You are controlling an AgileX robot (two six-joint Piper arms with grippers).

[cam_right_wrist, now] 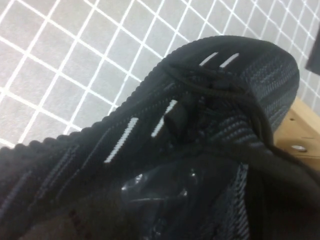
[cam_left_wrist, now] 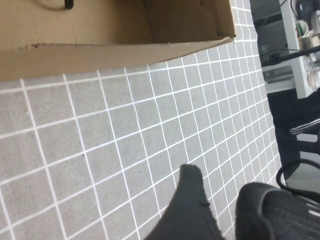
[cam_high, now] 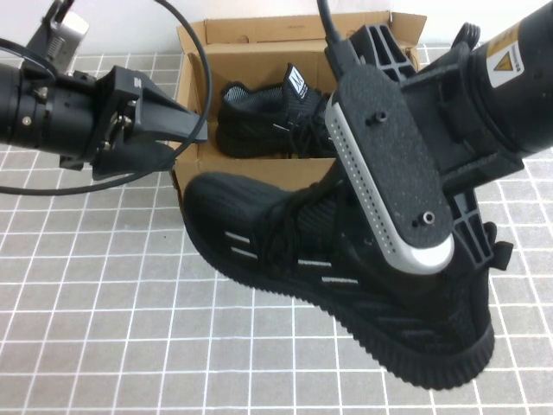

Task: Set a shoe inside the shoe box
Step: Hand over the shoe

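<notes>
The shoe [cam_high: 285, 251], a black knit sneaker with white dashes, hangs tilted in front of the shoe box [cam_high: 259, 35], toe towards the left and raised off the mat. My right gripper is shut on the shoe at its opening, its fingertips hidden under the wrist [cam_high: 389, 173]. The right wrist view shows the shoe [cam_right_wrist: 210, 100] close up. The brown cardboard box stands open at the back, with the matching twin sneaker [cam_high: 259, 117] inside. My left gripper [cam_high: 177, 143] is open and empty at the box's front left corner. One of its fingers [cam_left_wrist: 192, 210] shows beside the shoe's toe [cam_left_wrist: 280, 215].
A grey mat with a white grid [cam_high: 104, 303] covers the table. The box's outer wall [cam_left_wrist: 100, 50] shows in the left wrist view. Black cables [cam_high: 203, 78] loop over the left arm and the box's left wall.
</notes>
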